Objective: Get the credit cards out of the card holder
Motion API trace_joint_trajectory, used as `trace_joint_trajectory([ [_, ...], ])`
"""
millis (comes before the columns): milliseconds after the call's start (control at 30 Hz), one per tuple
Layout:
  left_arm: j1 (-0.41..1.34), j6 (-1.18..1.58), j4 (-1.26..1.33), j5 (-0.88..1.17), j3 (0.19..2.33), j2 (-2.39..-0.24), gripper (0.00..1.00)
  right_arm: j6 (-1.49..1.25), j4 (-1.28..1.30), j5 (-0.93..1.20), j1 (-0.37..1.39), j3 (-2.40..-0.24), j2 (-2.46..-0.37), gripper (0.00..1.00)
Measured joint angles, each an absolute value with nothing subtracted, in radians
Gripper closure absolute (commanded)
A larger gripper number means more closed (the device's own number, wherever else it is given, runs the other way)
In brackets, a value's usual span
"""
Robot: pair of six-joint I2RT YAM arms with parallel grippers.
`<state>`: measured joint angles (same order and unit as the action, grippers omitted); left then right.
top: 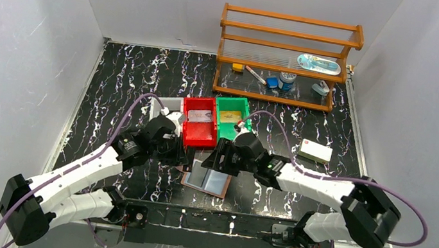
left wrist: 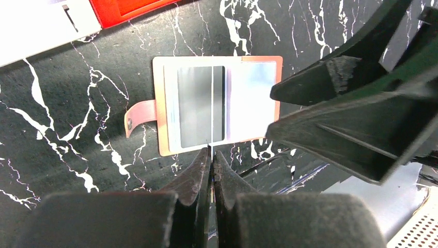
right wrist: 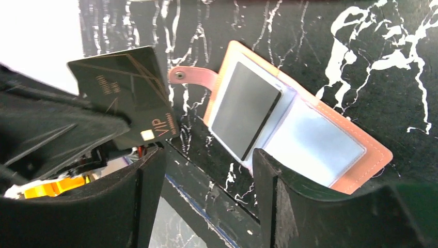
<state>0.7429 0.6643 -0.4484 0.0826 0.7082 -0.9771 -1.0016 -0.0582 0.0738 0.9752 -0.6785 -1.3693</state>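
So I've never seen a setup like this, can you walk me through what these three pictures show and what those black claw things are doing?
The white-and-black limbs are two robot arms bolted to the near edge of a black marble-patterned table. Each ends in a two-finger claw called a gripper.

The wide picture comes from a fixed camera above and behind the arms. The other two come from small cameras on each wrist, so each shows that arm's own fingers up close.

On the table lies an open card holder, pinkish-brown leather with clear pockets; one pocket has a dark card in it. Behind it sit a red bin and a green bin, with a white box to the right and a wooden shelf at the back.

The left gripper is pinched shut on a black VIP card, seen edge-on in its own camera. The right gripper is open above the holder.
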Motion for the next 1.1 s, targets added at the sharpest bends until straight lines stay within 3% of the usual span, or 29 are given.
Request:
trace_joint_trajectory([
  [300,0.722,0.659,-0.433,0.119,0.708,-0.937,1.0,-1.0,-0.258,0.09,0.964,-0.535,-1.257,0.28],
  [567,0.588,0.654,-0.359,0.235,0.69,-0.93,1.0,-1.042,-0.418,0.108,0.961,-0.459,-1.231,0.32],
  [800,0.537,0.622,-0.305,0.413,0.675,-0.93,1.0,-1.089,-0.521,0.132,0.935,-0.392,-1.224,0.43],
  [1100,0.533,0.623,-0.214,0.567,0.643,-0.926,1.0,-1.115,-0.64,0.224,0.879,-0.385,-1.223,0.39],
])
